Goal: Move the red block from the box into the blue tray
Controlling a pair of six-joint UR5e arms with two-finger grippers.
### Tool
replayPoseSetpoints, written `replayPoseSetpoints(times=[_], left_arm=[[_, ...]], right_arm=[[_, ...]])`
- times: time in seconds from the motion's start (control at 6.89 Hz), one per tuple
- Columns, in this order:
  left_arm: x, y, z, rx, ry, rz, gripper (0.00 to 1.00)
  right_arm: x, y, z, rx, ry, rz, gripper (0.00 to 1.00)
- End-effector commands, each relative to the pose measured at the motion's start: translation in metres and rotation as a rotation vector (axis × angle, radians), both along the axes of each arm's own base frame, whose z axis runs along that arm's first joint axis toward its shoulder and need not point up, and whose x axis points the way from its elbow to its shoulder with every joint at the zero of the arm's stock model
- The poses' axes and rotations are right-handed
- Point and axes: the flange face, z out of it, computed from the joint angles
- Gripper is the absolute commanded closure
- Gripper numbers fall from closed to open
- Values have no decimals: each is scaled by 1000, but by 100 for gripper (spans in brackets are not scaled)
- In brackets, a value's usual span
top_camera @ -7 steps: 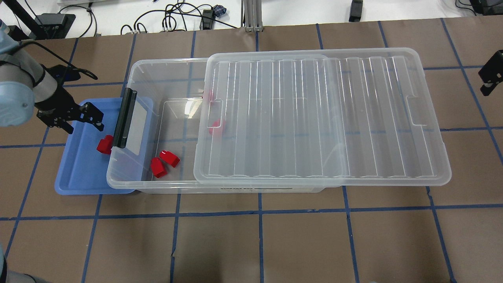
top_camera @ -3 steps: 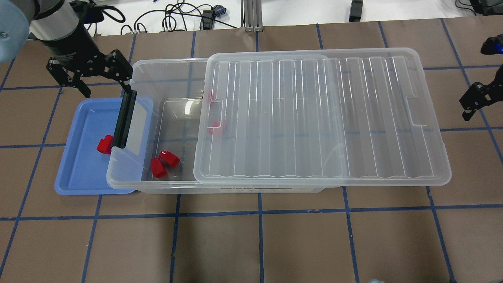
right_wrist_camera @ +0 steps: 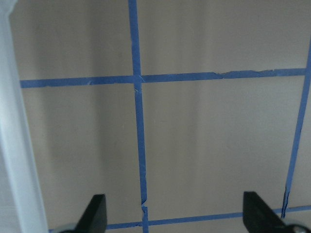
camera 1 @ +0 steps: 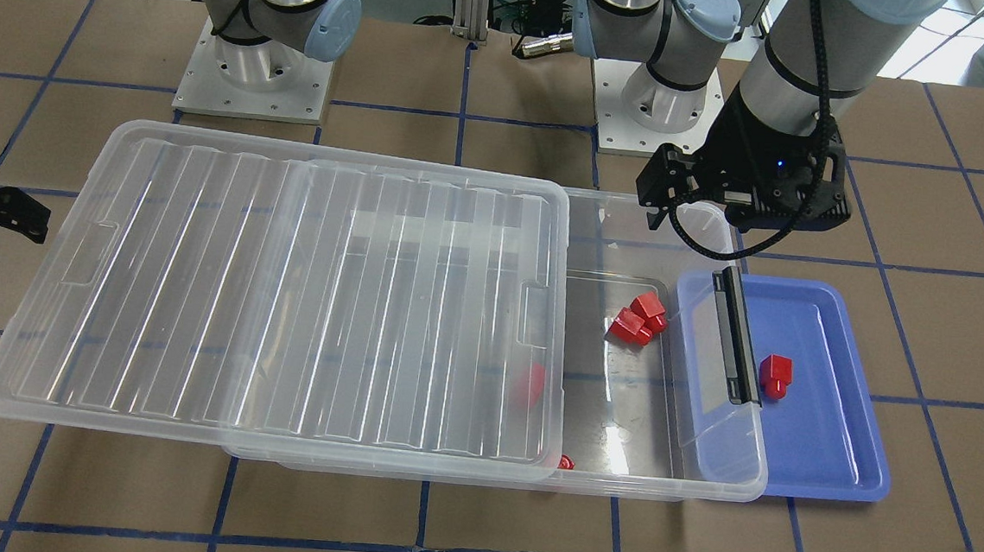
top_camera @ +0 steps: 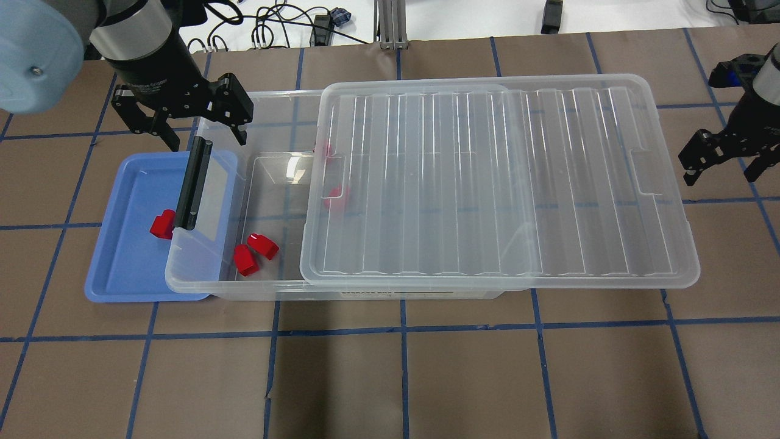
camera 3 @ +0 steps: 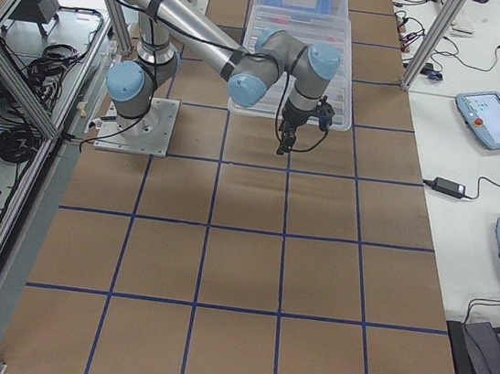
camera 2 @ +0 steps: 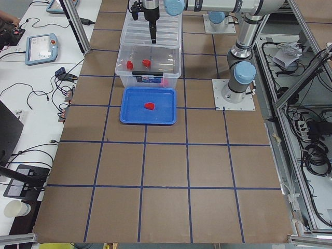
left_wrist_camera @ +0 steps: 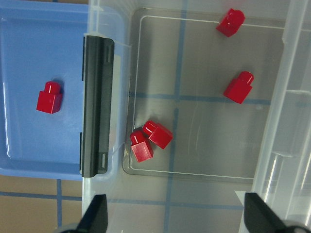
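Note:
One red block (top_camera: pixel 163 224) lies in the blue tray (top_camera: pixel 122 268), next to the black latch handle (top_camera: pixel 194 183) of the clear box (top_camera: pixel 268 103). It also shows in the left wrist view (left_wrist_camera: pixel 49 98). Two more red blocks (top_camera: pixel 255 251) lie together on the floor of the box's open end, and two (left_wrist_camera: pixel 238 88) lie near the lid's edge. My left gripper (top_camera: pixel 207 139) is open and empty, high over the box's far left end. My right gripper (top_camera: pixel 720 174) is open and empty above the table, past the lid's right end.
The ribbed clear lid (top_camera: pixel 487 183) is slid right and covers most of the box. The box's left end overhangs the tray's right side. Brown table paper with blue tape lines surrounds them. Cables lie beyond the far edge.
My left gripper has risen from low over the tray and moved away and right to the box's far left end. My right gripper has moved in toward the lid. The blocks have not moved.

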Motion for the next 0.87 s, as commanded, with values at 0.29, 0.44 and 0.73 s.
replayPoseSetpoints(times=[0.29, 0.44, 0.73], left_arm=[[14, -8, 7, -39, 13, 31, 0], [14, -6, 2, -25, 8, 29, 0], [12, -6, 4, -31, 12, 28, 0]], right_arm=[[82, -11, 10, -64, 26, 6, 0], [100, -11, 11, -75, 29, 21, 0], [139, -11, 11, -93, 38, -4, 0]])
